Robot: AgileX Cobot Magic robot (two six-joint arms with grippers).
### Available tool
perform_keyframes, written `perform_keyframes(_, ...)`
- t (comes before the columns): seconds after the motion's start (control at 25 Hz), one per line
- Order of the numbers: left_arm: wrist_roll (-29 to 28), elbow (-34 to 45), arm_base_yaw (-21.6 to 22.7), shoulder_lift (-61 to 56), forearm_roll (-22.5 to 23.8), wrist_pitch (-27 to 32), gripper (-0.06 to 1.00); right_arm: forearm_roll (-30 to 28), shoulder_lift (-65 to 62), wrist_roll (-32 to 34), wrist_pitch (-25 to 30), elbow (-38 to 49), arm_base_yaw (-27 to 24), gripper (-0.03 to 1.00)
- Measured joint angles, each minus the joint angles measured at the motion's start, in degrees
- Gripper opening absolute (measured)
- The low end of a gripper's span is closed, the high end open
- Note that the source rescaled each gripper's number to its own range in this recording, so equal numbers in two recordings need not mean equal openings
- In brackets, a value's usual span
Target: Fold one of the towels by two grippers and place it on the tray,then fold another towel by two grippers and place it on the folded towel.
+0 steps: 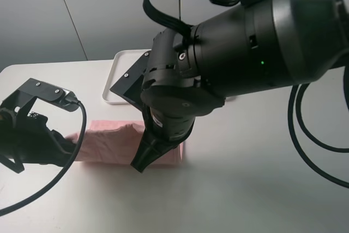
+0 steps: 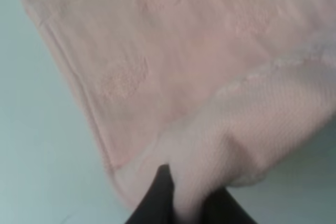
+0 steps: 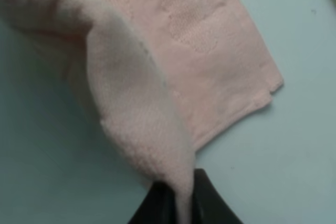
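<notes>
**Pink towel caught mid-fold.** A pale pink towel (image 1: pixel 109 143) lies as a long strip across the lower centre-left of the overhead frame, on the white desk (image 1: pixel 245 184), with both robot arms fastened to it. At the left edge of the frame the left tool (image 1: pixel 70 144) is clenched on the strip's left end. Its wrist view shows a pinch of terry standing up between two black fingers (image 2: pixel 157 198), above a flat layer of the same cloth. The right tool (image 1: pixel 140 163) hangs from the bulky right arm that fills the upper right of the frame and grasps the towel near its right end. Its wrist view shows a raised flap of cloth running down into tightly closed fingers (image 3: pixel 210 203).

The paired hold at opposite ends looks meant to keep the lifted edge taut and level, so it can be carried over the flat layer and laid down square. On that reading, the fold of the pink towel is under way, not finished.

The white tray (image 1: pixel 121 72) sits behind the towel at upper centre, near enough that the folded cloth should have only a short trip. The right arm hides most of it, so whether the cream towel is lying there cannot be told.
</notes>
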Motion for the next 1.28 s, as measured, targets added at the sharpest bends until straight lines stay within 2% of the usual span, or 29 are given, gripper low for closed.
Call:
perform_keyframes(0.04,-0.9,0.0,0.0,0.0,0.0,-0.7,0.14,-1.1,0.0,1.8,-0.7,0.5,0.0,0.03)
perform_keyframes(0.12,-2.4,0.0,0.0,0.0,0.0,-1.6,0.31,-3.2,0.0,5.5,-2.7,1.7,0.0,0.16)
perform_keyframes(0.24,-5.0,0.0,0.0,0.0,0.0,-2.9,0.63,-7.1,0.0,12.7,-4.0,3.9,0.0,0.54)
perform_keyframes(0.32,-6.5,0.0,0.0,0.0,0.0,-3.8,0.84,-10.1,0.0,17.8,-4.1,5.0,0.0,0.86)
perform_keyframes(0.36,-7.3,0.0,0.0,0.0,0.0,-4.4,0.93,-11.6,0.0,20.1,-4.0,5.3,0.0,0.94)
perform_keyframes(0.44,-8.1,0.0,0.0,0.0,0.0,-5.1,0.98,-13.5,0.0,22.5,-3.5,5.6,0.0,0.99)
perform_keyframes(0.6,-9.4,0.0,0.0,0.0,0.0,-5.6,0.99,-14.6,0.0,24.2,-2.7,5.7,0.0,1.00)
perform_keyframes(0.72,-14.6,0.0,0.0,0.0,0.0,-5.7,0.99,-14.5,0.0,24.7,-2.0,5.8,0.0,1.00)
perform_keyframes(0.84,-18.1,0.0,0.0,0.0,0.0,-5.7,0.99,-11.8,0.0,24.2,-1.9,5.8,-1.9,1.00)
perform_keyframes(0.92,-19.0,0.0,0.0,0.0,0.0,-5.7,0.99,-8.2,0.0,21.4,-1.9,5.8,-5.3,1.00)
perform_keyframes(1.08,-20.3,-1.2,5.1,0.4,1.3,-2.1,0.99,1.5,0.0,11.1,-1.5,5.8,-12.9,1.00)
perform_keyframes(1.16,-20.4,-3.5,9.3,1.7,3.5,1.6,0.99,4.0,0.0,7.9,-1.3,5.8,-14.8,1.00)
perform_keyframes(1.28,-20.4,-8.3,13.5,5.5,5.9,6.6,0.99,5.0,0.0,6.1,-1.4,5.8,-15.4,1.00)
